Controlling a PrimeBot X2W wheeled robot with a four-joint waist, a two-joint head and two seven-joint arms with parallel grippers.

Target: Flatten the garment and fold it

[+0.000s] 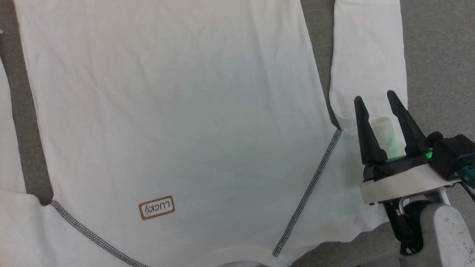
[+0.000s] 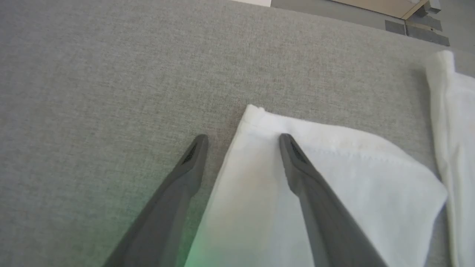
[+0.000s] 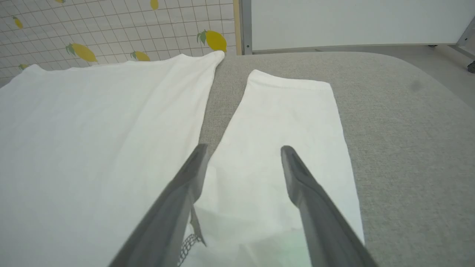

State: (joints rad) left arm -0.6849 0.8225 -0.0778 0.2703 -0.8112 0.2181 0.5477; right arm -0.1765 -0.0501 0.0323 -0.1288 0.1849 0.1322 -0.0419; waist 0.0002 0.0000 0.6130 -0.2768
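The garment (image 1: 178,111) is lying flat and spread out on the grey surface (image 1: 438,55), filling most of the head view. Its round neck (image 1: 241,256) is sitting at the bottom edge of the frame, and the body is running up to the top. A small brown-edged patch (image 1: 156,207) with the word LUCKY is showing upside down at the lower left. Two lines of grey zigzag stitching (image 1: 311,185) are slanting away from the neck toward the armpits. One sleeve (image 1: 367,55) is lying straight along the right side of the body, with a thin strip of grey surface between them. A bit more white cloth is peeking in at the left edge.

The right gripper (image 1: 374,96) is hanging at the lower right of the head view, over the spot where that sleeve is joining the body. Its jaws are standing wide open and are holding nothing. In the right wrist view the right gripper (image 3: 243,147) is pointing along the sleeve (image 3: 289,122), toward its cuff near the top middle. A wall (image 3: 111,29) with lemon pictures is showing at the upper left.

In the left wrist view the left gripper (image 2: 243,136) is sitting at the bottom middle, and its jaws are wide open and empty too. One finger is over bare grey surface, and the other is over the end of a white sleeve (image 2: 352,185). Whether it is touching the cloth cannot be told.
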